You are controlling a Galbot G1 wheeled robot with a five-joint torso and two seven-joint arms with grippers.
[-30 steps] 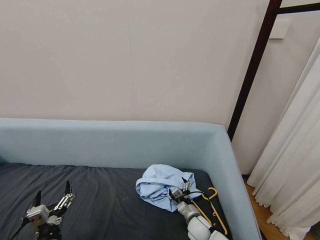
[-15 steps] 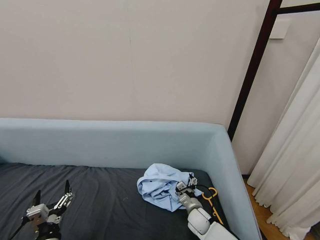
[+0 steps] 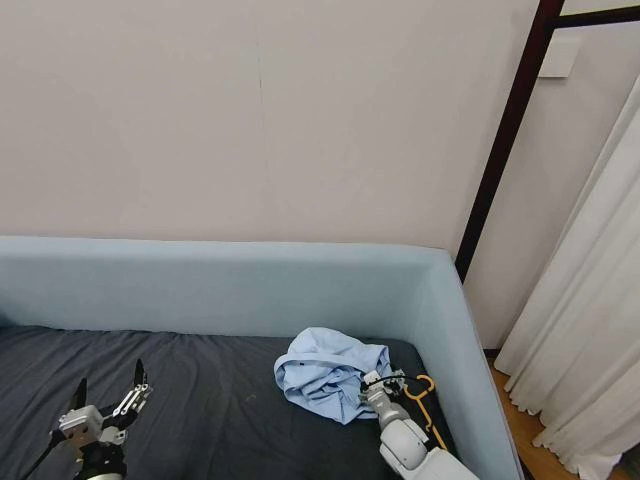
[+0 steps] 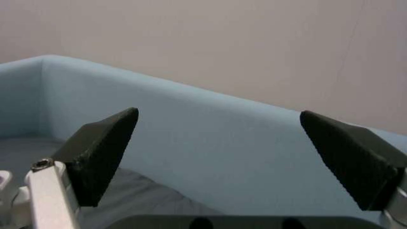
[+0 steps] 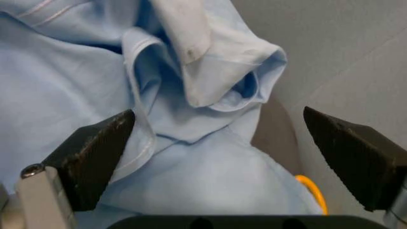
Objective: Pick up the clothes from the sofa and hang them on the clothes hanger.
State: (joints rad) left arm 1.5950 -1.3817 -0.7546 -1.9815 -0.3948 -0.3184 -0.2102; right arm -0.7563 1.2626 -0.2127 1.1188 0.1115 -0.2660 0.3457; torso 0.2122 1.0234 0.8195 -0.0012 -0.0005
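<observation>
Right pincer [image 3: 383,379], spread wide, at the shirt [image 3: 322,368] lower right; left pincer [image 3: 108,392] gapes open, lower left.

One blue shirt [image 3: 320,372], one orange hanger [image 5: 316,190], one sofa [image 3: 250,288], one curtain [image 3: 590,340].

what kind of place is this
Probably a room in a home, a living room or bedroom. A light blue sofa stands against a plain wall, a crumpled blue shirt lies on its dark seat, and a white curtain hangs beside a dark clothes rack.
</observation>
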